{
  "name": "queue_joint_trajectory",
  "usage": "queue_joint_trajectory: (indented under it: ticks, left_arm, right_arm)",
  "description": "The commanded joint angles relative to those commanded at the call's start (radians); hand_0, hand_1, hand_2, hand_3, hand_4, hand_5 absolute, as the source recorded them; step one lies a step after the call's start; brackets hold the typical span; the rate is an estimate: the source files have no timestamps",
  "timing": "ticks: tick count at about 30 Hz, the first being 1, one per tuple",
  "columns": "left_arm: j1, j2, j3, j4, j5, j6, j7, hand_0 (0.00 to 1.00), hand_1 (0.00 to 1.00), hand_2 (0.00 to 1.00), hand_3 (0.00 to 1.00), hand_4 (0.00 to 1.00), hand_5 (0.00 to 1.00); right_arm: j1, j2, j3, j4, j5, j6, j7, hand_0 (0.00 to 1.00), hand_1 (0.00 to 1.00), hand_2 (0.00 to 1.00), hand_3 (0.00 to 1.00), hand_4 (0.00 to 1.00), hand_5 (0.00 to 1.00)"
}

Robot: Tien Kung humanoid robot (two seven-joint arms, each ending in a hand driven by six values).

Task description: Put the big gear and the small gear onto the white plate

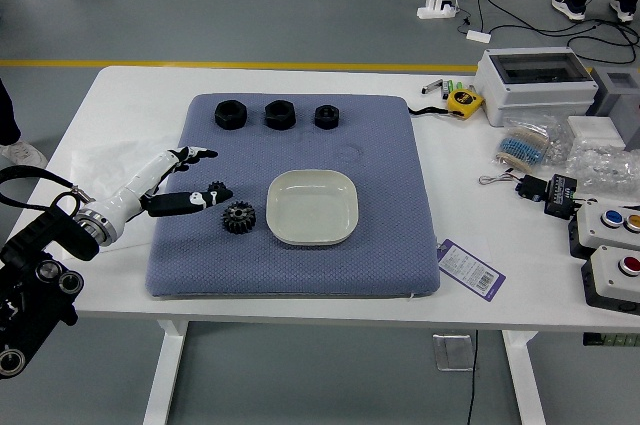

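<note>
Blue mat (395,185), black nuts (280,115), hand (142,187) beside gears (239,218)

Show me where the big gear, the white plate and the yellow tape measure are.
Big gear (239,217): head view, middle of its upper side.
White plate (312,207): head view, bare middle of the plate.
Yellow tape measure (464,101): head view, middle of its case.

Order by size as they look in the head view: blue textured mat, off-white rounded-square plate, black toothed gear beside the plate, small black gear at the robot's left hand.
1. Blue mat
2. Off-white plate
3. Black gear beside the plate
4. Small gear at the left hand; partly hidden, visible part looks smallest
</note>
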Motion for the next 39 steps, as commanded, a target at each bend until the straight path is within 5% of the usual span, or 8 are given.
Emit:
queue_joint_trajectory:
  ticks: [1,13,30,39]
  left_arm:
    - [-0.004,0.001,0.004,0.004,0.007,0.002,0.001,0.855,0.888,0.918,0.840,0.891,0.355]
    - [-0.105,-0.049,0.014,0.168,0.091,0.081,0.021,0.760,0.828,0.888,0.835,0.867,0.310]
    - [-0.225,-0.059,0.216,0.292,0.148,0.072,0.028,0.668,0.744,0.834,0.837,0.899,0.230]
    - [-0.261,-0.090,0.245,0.341,0.178,0.070,0.025,0.648,0.737,0.821,0.826,0.849,0.117]
  right_arm:
    - [0.000,0.000,0.000,0.000,0.000,0.000,0.000,0.681,0.656,0.737,0.590,0.803,0.710]
    - [0.004,0.001,0.007,0.002,-0.013,-0.003,-0.005,0.681,0.657,0.738,0.589,0.803,0.711]
    - [0.006,-0.001,0.016,0.004,-0.029,-0.004,-0.010,0.681,0.657,0.738,0.589,0.802,0.713]
    - [0.003,-0.001,0.019,0.005,-0.033,-0.006,-0.012,0.681,0.657,0.738,0.589,0.802,0.714]
